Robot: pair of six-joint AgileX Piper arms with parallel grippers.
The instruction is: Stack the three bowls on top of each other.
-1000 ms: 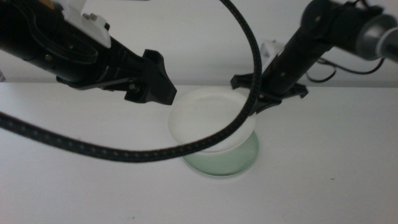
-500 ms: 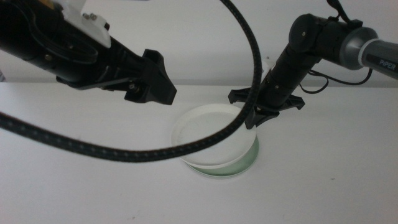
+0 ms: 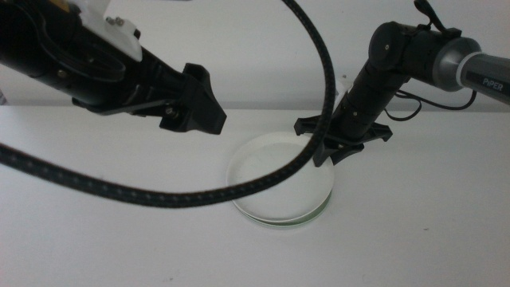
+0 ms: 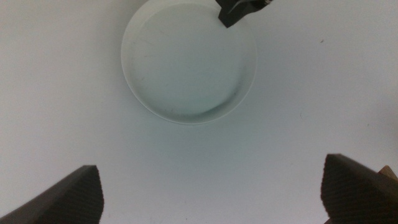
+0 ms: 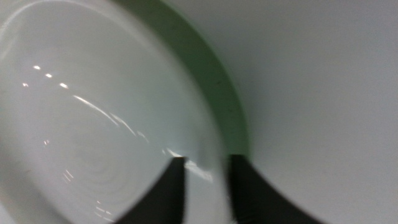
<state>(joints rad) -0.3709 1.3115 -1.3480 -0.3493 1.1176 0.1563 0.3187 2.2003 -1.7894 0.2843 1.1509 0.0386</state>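
Right now right gripper (image 3: 344,146) releases white bowl (image 3: 275,171) far rim, nested on mint bowl (image 3: 317,212); left gripper (image 4: 211,193) open, hovering

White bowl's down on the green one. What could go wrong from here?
The right end effector is releasing the white bowl at its far rim; lifting away before opening fully could drag it. The white bowl sits roughly centred on the green bowl. The left end effector hovers open, apart.
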